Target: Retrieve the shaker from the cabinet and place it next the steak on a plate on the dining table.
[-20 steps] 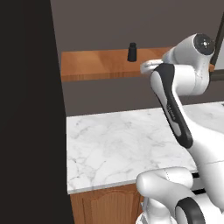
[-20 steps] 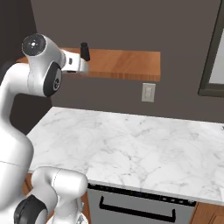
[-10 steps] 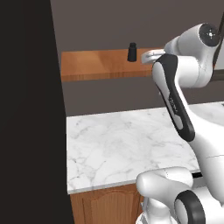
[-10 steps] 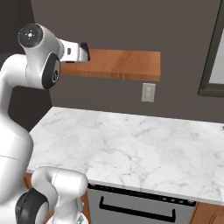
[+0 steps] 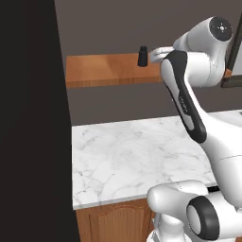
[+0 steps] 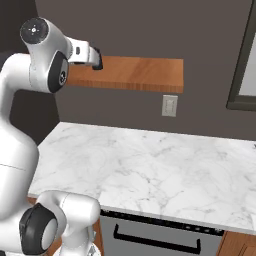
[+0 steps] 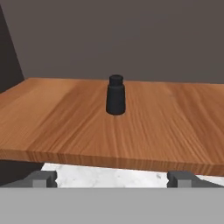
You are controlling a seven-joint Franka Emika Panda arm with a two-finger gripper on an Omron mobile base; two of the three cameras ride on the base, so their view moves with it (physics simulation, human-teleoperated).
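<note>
Shaker (image 7: 116,95): black, upright, mid-shelf on the cabinet (image 7: 65,127), untouched. Gripper (image 7: 112,177): fingers spread wide, empty, level with the board's front edge, shaker centred ahead. Risk: a low approach strikes the edge; an off-centre finger tips the narrow-topped shaker backward.

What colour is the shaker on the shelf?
The shaker is black, seen best in the hand view.

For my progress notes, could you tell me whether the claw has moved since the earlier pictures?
Yes. In the right base view the claw has risen and now sits level with the cabinet, nearer the shaker.
</note>
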